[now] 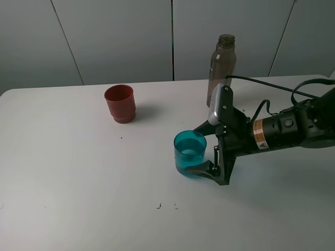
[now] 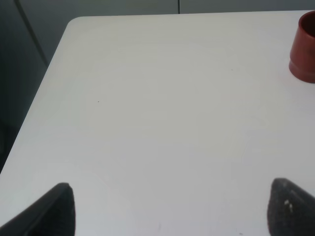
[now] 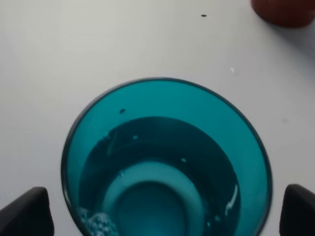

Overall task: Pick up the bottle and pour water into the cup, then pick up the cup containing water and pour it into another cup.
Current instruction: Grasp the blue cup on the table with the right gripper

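Near the middle of the table [image 1: 78, 183], the cup [image 1: 189, 151] is straddled by the right gripper [image 1: 197, 150], whose jaws are spread wide with no grip made. Water [image 3: 162, 162] inside is shown only in the right wrist view. By the far edge the bottle [image 1: 221, 68] is seen in the exterior view only, with another cup [image 1: 120, 103] to its left. The left gripper [image 2: 172, 209], wide apart and empty, is caught only by its own wrist view.

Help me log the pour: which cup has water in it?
The teal cup, standing between the open right pincer's fingers; water shows inside it. The red cup stands apart, nearer the wall.
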Tool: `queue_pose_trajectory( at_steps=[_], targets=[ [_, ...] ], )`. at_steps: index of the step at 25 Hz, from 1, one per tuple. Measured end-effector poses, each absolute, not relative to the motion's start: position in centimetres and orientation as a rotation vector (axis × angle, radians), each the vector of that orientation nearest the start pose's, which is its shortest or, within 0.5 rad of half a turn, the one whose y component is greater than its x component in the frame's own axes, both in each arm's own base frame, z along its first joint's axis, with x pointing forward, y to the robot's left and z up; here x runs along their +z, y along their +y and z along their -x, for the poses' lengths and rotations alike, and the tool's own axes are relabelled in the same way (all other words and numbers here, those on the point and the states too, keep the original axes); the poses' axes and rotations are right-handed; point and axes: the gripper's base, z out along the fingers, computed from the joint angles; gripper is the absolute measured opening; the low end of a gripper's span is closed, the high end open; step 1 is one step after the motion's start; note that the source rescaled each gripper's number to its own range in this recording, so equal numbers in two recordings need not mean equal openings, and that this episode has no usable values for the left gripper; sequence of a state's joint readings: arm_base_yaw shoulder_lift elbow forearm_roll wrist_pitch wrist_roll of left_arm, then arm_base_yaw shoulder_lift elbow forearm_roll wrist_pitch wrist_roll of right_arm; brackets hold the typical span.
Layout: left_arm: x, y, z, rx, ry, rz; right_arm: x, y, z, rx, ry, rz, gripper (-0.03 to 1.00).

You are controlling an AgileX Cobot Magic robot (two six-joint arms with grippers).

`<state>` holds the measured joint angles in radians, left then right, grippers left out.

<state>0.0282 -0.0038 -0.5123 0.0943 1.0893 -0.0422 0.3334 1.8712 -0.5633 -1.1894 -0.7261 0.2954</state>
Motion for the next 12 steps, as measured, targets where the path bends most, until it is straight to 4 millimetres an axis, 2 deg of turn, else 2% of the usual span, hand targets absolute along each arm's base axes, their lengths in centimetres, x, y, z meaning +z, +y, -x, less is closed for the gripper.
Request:
queue_pose_trajectory(
  at_steps=[4, 12],
  targets=[
    [27.9, 0.7, 0.9, 0.104, 2.053, 0.079, 9.1, 15.0, -24.0, 0.610, 1.802, 1.449, 1.00],
    [27.9, 0.7, 0.9, 0.103, 2.053, 0.081, 8.4, 15.1, -24.1, 0.623, 1.835, 1.429, 1.00]
  ],
)
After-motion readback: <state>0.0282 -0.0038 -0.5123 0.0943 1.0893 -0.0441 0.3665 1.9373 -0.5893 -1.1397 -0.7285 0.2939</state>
